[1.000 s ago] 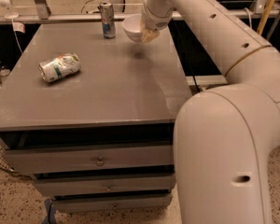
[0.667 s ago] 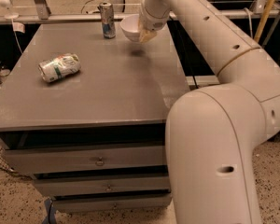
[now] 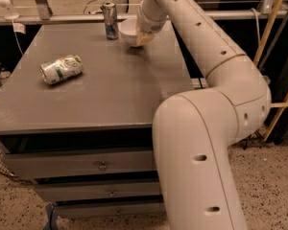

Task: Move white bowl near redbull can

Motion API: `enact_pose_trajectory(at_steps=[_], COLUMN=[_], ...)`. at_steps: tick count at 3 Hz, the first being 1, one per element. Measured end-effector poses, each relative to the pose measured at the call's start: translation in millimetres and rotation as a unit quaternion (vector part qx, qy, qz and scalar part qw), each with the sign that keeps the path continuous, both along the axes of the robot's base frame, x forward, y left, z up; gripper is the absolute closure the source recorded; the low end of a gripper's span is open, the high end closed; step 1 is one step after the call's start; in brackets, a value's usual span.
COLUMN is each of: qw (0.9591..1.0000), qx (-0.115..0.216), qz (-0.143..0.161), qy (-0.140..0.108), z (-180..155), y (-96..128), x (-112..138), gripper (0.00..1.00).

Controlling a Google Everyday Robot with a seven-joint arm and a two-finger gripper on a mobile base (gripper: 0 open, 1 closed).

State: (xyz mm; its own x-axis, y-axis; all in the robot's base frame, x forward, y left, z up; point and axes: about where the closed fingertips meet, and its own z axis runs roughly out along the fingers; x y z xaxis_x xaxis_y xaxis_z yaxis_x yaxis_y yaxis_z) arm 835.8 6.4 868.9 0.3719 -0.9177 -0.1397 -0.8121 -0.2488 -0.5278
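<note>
Gripper (image 3: 145, 36) pinching white bowl (image 3: 126, 29) at one rim; redbull can (image 3: 110, 19) upright just beside bowl, opposite side from gripper

There are two cans on the one cabinet (image 3: 110, 95): one redbull can (image 3: 110, 15) and one dented can (image 3: 61, 69). There is one bowl (image 3: 126, 28). One arm (image 3: 216, 56) carries one gripper (image 3: 145, 36), at the bowl's right rim. Three drawers (image 3: 77, 164) show in front.
</note>
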Motion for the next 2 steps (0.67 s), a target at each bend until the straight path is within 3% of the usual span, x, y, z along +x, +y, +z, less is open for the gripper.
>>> enact_pose_trajectory(at_steps=[2], qw=[0.9998], qx=[0.015], qz=[-0.002], qy=[0.016], z=[-13.6], y=[13.2], x=[13.5], gripper=[1.00])
